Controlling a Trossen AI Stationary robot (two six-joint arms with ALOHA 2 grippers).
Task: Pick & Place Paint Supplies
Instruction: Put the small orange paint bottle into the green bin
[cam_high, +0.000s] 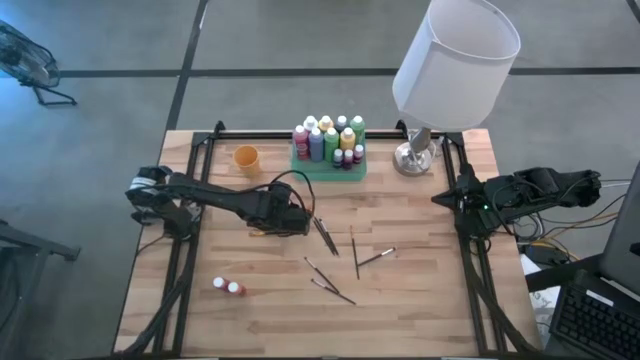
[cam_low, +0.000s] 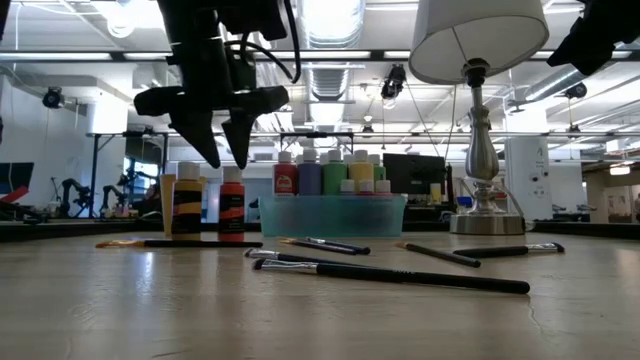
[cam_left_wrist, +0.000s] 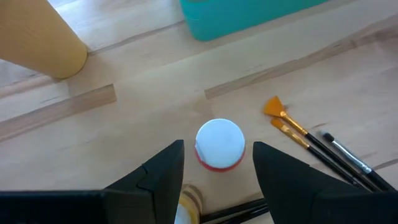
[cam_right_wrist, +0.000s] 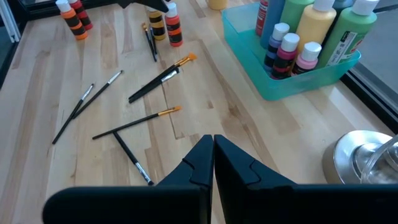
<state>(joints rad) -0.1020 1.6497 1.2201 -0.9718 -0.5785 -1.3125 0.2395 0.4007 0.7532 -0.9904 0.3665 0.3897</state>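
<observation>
A red paint bottle with a white cap stands upright on the table, beside a yellow-orange bottle. My left gripper hangs open just above it, one finger on either side of the cap and clear of it; in the low view its fingertips are at about cap height. Several dark-handled paintbrushes lie flat around the table's middle. More bottles stand in the green tray at the back. My right gripper waits shut at the right edge.
An orange cup stands left of the tray. A lamp with a white shade stands at the back right. Two more bottles stand near the front left. Two brushes with orange bristles lie close to the red bottle.
</observation>
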